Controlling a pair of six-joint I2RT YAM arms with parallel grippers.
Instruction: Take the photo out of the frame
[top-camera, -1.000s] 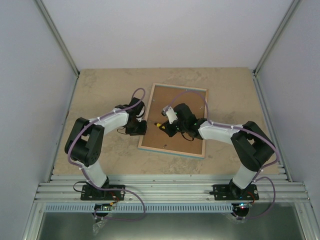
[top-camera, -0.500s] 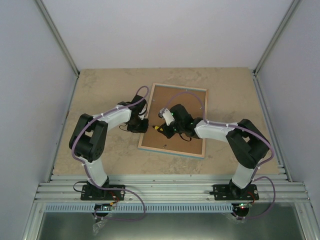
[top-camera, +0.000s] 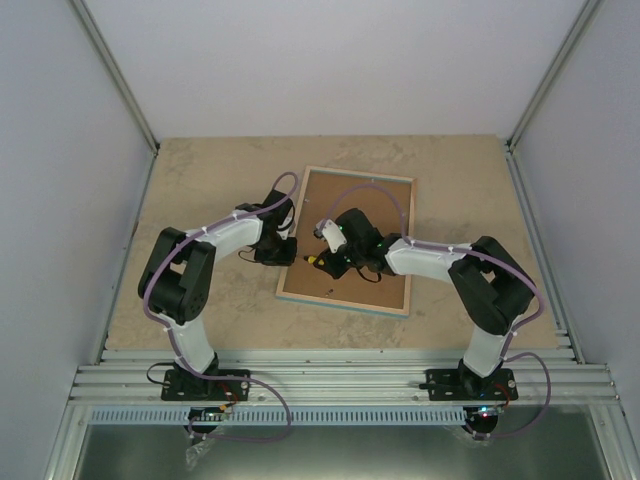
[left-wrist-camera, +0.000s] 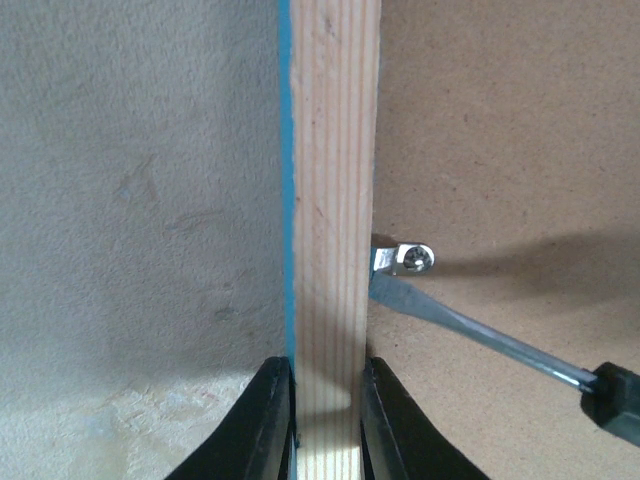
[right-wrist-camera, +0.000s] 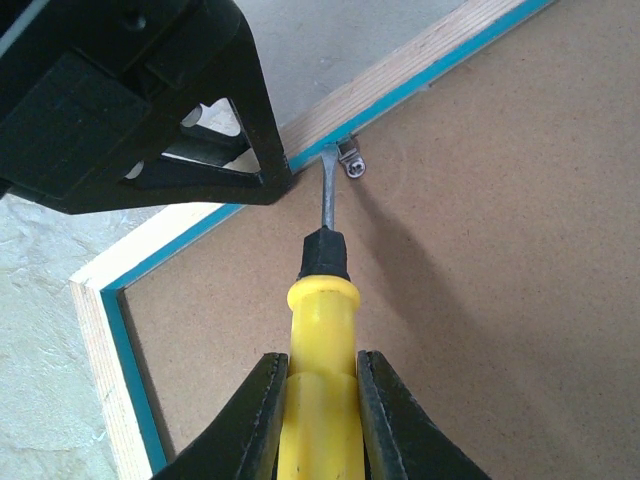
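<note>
Now that the left gripper (left-wrist-camera: 327, 420) has clamped the frame (left-wrist-camera: 330, 150), prying can start. The right gripper (right-wrist-camera: 323, 405) holds a screwdriver (right-wrist-camera: 322, 300) at the clip (left-wrist-camera: 405, 258).

The large rectangular picture frame (left-wrist-camera: 330, 200) has a pale, straight-grained bare-wood rim, a smooth turquoise painted edge and a matt brown fibreboard back (right-wrist-camera: 480, 250); its small clip (left-wrist-camera: 405, 260) is shiny metal; the yellow screwdriver (right-wrist-camera: 322, 330) has a glossy plastic handle and steel shaft; the beige table (left-wrist-camera: 130, 200) looks rough, matt
</note>
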